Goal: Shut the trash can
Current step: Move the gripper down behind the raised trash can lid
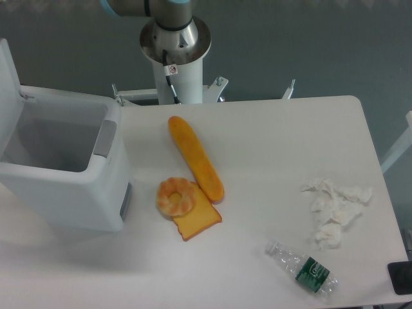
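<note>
The trash can (71, 187) is a large white boxy bin on the left side of the table. It stands open: its flat white lid (8, 84) is raised upright along the far left edge, and the grey inside (55, 138) shows. Only the arm's base column (175, 64) and a bit of its lowest link at the top edge are in view. The gripper itself is out of the frame.
A long baguette (195, 156), a round pastry (175, 196) and a slice of toast (196, 221) lie mid-table. Crumpled white tissues (335, 209) and a clear plastic bottle (302, 268) lie at the right. A dark object (402, 278) sits at the bottom right corner.
</note>
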Action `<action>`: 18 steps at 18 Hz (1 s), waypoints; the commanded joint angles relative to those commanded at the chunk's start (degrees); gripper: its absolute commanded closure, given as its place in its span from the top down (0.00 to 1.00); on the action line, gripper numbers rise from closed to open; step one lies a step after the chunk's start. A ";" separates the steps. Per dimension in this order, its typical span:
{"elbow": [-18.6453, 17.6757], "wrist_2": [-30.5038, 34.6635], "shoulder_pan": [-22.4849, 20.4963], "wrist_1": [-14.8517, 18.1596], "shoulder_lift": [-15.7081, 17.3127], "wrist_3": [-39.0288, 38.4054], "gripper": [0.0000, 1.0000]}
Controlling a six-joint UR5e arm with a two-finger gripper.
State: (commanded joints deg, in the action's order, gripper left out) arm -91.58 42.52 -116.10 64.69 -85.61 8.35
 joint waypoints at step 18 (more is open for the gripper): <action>-2.20 13.56 -4.93 -0.18 1.41 2.55 1.00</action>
State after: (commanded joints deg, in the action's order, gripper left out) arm -93.78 56.07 -121.02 64.51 -84.20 10.90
